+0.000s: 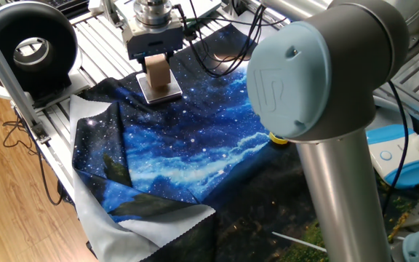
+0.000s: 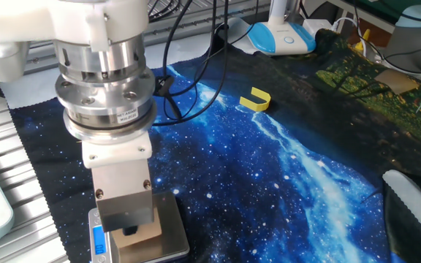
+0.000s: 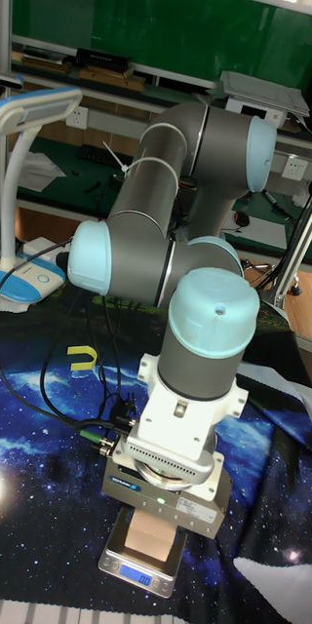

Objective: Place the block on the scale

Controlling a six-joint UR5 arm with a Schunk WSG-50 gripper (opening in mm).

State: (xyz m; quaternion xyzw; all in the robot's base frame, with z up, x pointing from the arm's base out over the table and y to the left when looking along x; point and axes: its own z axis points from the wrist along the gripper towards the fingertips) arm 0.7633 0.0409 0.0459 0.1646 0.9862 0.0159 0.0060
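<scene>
Block (image 1: 158, 71): upright just above the scale (image 1: 160, 92), placement not yet done. Gripper (image 2: 131, 231): directly over block; still grasping it. Remaining: lower block, release, lift arm clear.

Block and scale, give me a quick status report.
Gripper directly over block, jaws closed on it. Block hovers just above scale. Yellow clip lies well aside; nothing in the way.
</scene>
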